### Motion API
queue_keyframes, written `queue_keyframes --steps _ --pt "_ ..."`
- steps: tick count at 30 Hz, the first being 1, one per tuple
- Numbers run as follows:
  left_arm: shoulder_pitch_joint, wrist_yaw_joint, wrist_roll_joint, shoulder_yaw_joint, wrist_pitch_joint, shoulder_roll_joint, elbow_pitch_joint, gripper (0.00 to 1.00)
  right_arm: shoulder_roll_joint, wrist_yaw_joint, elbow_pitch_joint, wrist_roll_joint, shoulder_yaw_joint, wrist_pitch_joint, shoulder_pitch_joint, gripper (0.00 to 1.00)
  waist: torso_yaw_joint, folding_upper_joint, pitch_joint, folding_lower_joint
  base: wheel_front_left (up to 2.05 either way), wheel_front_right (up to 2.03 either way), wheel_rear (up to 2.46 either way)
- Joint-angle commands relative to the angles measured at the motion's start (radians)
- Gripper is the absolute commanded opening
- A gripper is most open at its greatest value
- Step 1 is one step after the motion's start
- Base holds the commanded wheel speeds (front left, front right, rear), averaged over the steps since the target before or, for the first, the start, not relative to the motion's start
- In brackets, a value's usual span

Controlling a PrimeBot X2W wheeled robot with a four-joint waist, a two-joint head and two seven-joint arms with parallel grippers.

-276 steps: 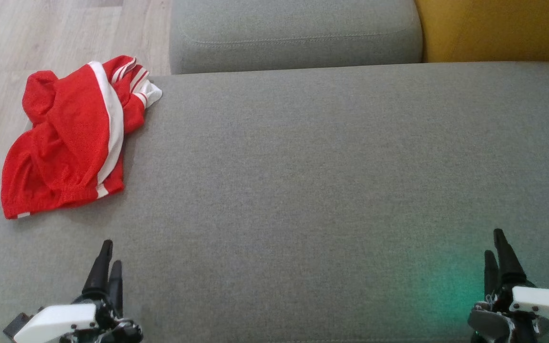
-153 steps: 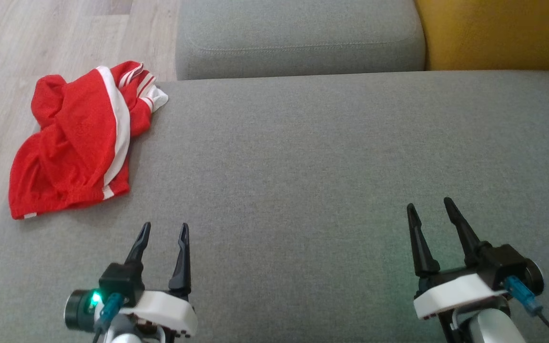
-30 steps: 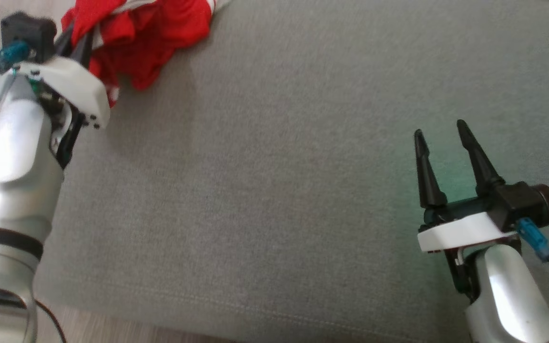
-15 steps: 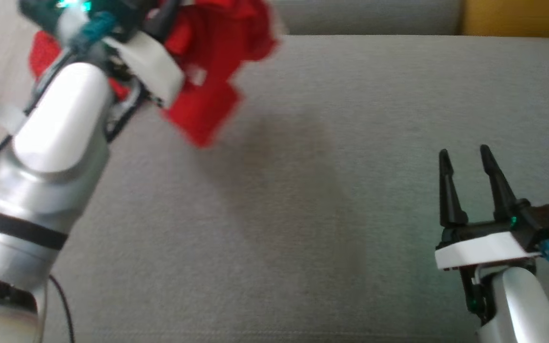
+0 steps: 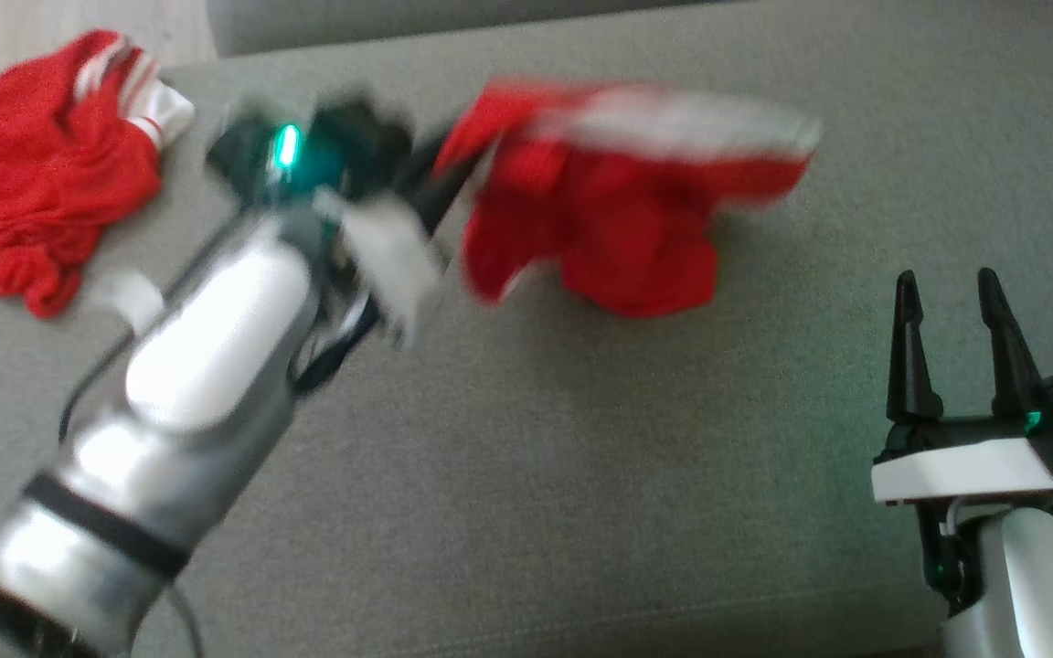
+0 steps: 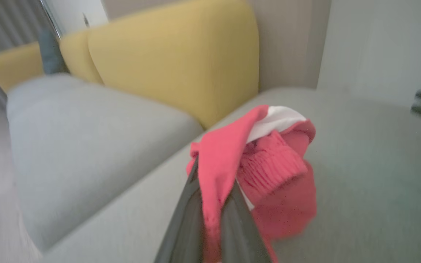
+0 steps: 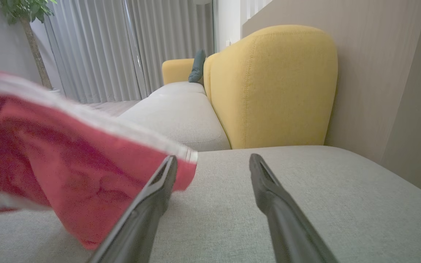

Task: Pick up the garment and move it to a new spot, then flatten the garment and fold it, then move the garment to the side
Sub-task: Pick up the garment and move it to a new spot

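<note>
Left gripper (image 6: 213, 182): fingers pressed together on a fold of red cloth, close to a ribbed hem.
Garment (image 5: 618, 219): red with a white band. It hangs bunched from the left gripper above the middle of the seat cushion (image 5: 581, 475). I cannot tell whether its lowest fold touches the cushion. It is blurred in the head view, which I read as motion.
Step in hand: I judge this to be the carry to a new spot.
Method: I would bring the cloth down on the open middle of the cushion and let the hanging part land first. I would then draw it sideways so it lies out and does not pile up, and release only once the cushion bears its weight.
Right gripper (image 5: 954, 292): jaws wide apart, empty, low over the right of the cushion.
Obstruction: a corner of the garment hangs near the right gripper's fingers and could drape over them.
Second red heap (image 5: 28, 206): lies at the left end of the cushion, well apart from the garment. I would not set down there.
Grey back cushion (image 7: 181, 117): behind the seat, no hindrance.
Yellow cushion (image 7: 272, 84): beside the grey back cushion, no hindrance.
</note>
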Motion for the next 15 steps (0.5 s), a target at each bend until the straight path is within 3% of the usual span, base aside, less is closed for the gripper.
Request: queue_keyframes --steps 1,5,11,13,15 --pt "-0.018 0.002 -0.012 0.024 -0.002 0.048 0.002 0.0 -0.004 0.008 -0.037 0.009 0.029 -0.01 -0.034 1.0 -0.02 0.0 0.031 0.0 0.0 0.0 0.0" --pt "0.045 0.002 -0.057 -0.015 -0.021 0.059 0.111 0.0 -0.004 0.008 -0.04 0.014 0.039 -0.01 -0.051 1.0 -0.028 0.0 0.07 0.0 0.0 0.0 0.0" --pt "0.1 0.015 -0.11 0.003 -0.082 0.022 0.246 0.01 -0.004 0.008 -0.038 0.009 0.035 -0.01 -0.056 1.0 -0.014 0.0 0.087 0.0 0.0 0.0 0.0" --pt "0.115 0.026 -0.122 0.015 -0.104 0.007 0.277 0.42 -0.004 0.008 -0.036 0.007 0.035 -0.01 -0.056 1.0 -0.005 0.0 0.083 0.0 0.0 0.0 0.0" --pt "0.132 0.031 -0.143 0.035 -0.121 -0.011 0.3 1.0 -0.004 0.008 -0.033 0.004 0.036 -0.01 -0.055 1.0 0.007 0.0 0.075 0.0 0.0 0.0 0.0"
